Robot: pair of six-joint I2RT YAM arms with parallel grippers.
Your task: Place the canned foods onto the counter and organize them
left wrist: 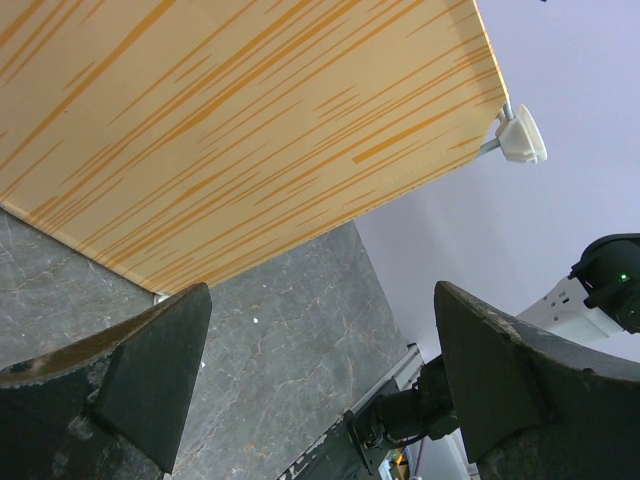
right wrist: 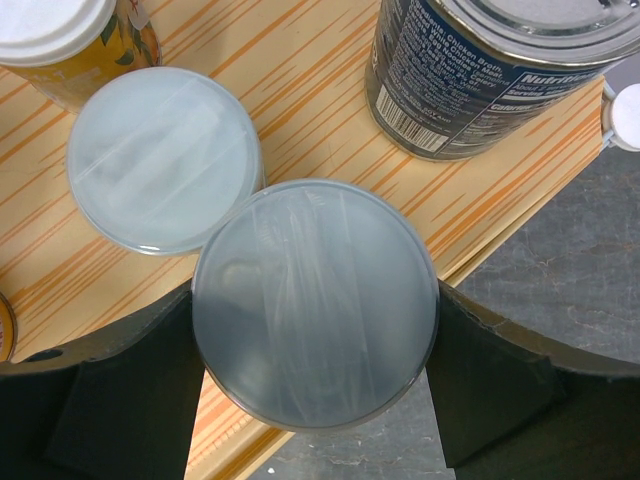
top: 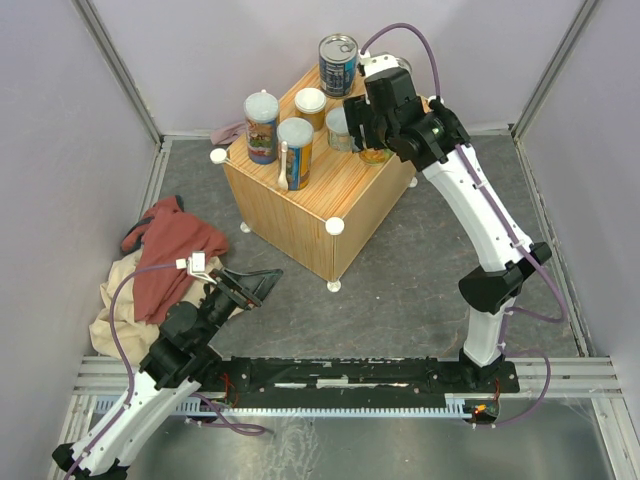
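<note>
The counter (top: 300, 205), a wood-grain box with white corner caps, carries several canned foods: a blue-labelled ring-pull can (top: 338, 63), two tall orange and blue ones (top: 262, 125) (top: 295, 150) and a short pale-lidded one (top: 310, 105). My right gripper (right wrist: 315, 310) is shut on another pale-lidded can (right wrist: 315, 270) at the counter's near right edge, partly overhanging the floor. That can touches a second pale-lidded can (right wrist: 160, 160), and the blue can (right wrist: 490, 70) stands just beyond. My left gripper (top: 262, 284) hangs open and empty above the floor, facing the counter's side (left wrist: 230, 130).
A red cloth (top: 170, 250) lies over a beige one (top: 120, 310) on the grey floor left of the counter, right behind my left gripper. Pale walls close in the cell on three sides. A white corner cap (left wrist: 520, 135) juts from the box.
</note>
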